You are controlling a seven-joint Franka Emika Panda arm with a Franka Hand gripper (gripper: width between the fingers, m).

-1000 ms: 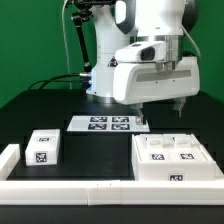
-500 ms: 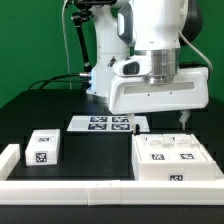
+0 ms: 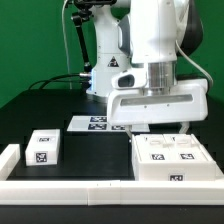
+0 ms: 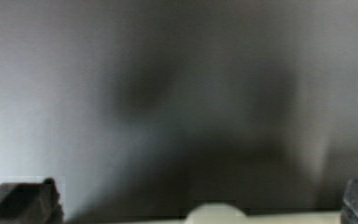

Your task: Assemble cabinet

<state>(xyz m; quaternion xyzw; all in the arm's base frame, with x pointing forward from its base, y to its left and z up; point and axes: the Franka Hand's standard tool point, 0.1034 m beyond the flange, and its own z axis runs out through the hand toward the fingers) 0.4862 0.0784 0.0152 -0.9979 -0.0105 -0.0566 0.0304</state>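
The cabinet (image 3: 172, 160) rests on the desk (image 3: 45, 105) just beside the marker board (image 3: 98, 123), toward the exterior view's right. Jaws: spread wide, empty, down behind its board-side edge. Expect rigid, light, slippery plastic; grip across one thin wall, not the tagged face.

White cabinet (image 3: 172, 158) with black-and-white square tags, just by the white claw (image 3: 160, 127); same tag pattern on white block (image 3: 43, 146) well aside and marker board (image 3: 100, 123) nearby; black table (image 3: 40, 105), green backdrop (image 3: 30, 40).
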